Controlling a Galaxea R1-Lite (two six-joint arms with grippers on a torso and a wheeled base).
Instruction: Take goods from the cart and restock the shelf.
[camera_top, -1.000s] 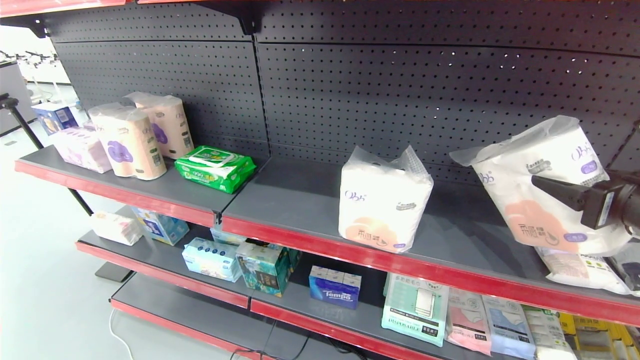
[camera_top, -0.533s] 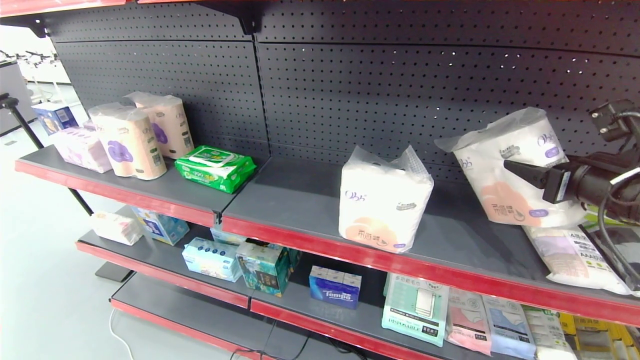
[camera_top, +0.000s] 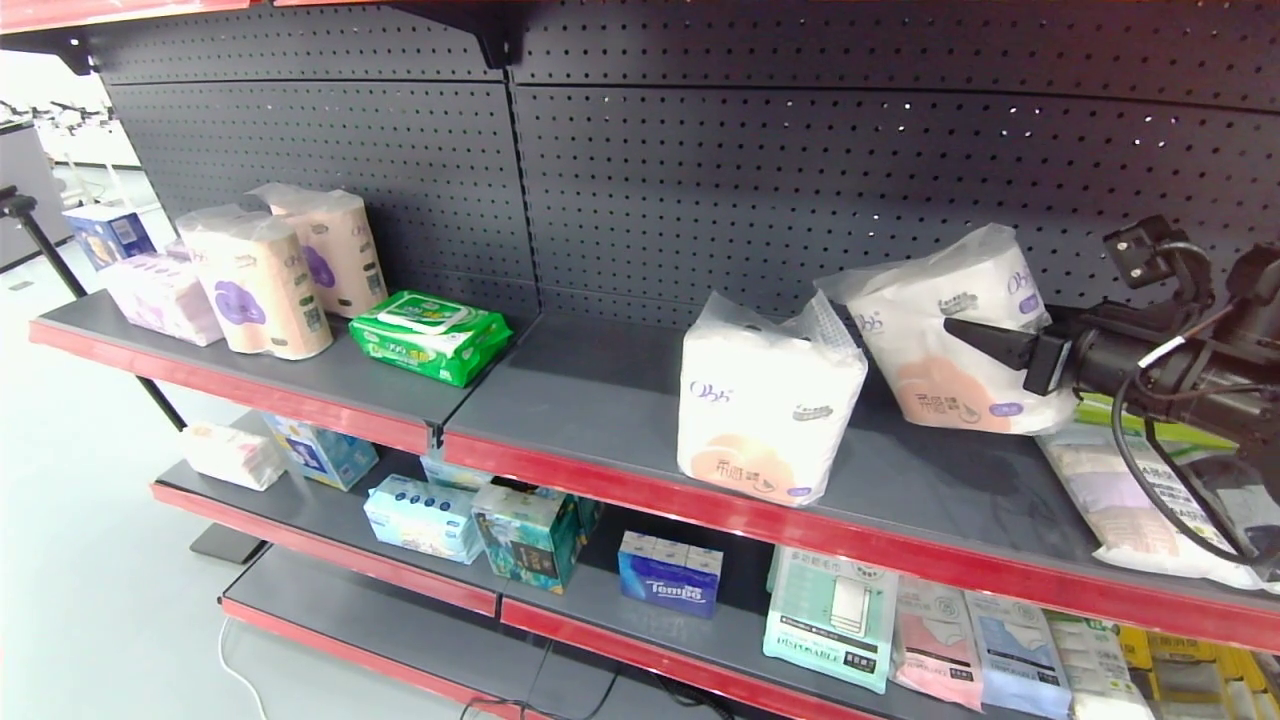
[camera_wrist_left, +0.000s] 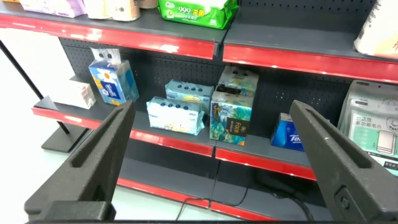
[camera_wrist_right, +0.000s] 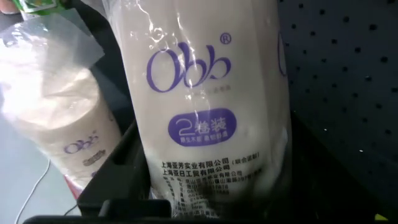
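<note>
A white two-roll tissue pack (camera_top: 940, 335) hangs tilted at the right of the upper shelf board (camera_top: 600, 385), with my right gripper (camera_top: 962, 335) shut on it. In the right wrist view the same pack (camera_wrist_right: 211, 112) sits between the dark fingers (camera_wrist_right: 121, 171). A matching white pack (camera_top: 765, 400) stands upright on the shelf just to its left, also seen as the neighbouring pack (camera_wrist_right: 56, 124) from the wrist. Whether the held pack touches the board I cannot tell. My left gripper (camera_wrist_left: 211, 155) is open and empty, low in front of the lower shelves.
Pink roll packs (camera_top: 265, 280) and a green wipes pack (camera_top: 430, 335) stand at the shelf's left. Flat packs (camera_top: 1140, 490) lie at the far right under my right arm. Bare board lies between the wipes and the standing white pack. Boxes (camera_top: 530, 535) fill the lower shelf.
My right gripper has carried the white pack leftward and deeper over the shelf, closer to the standing white pack. Nothing else has moved.
</note>
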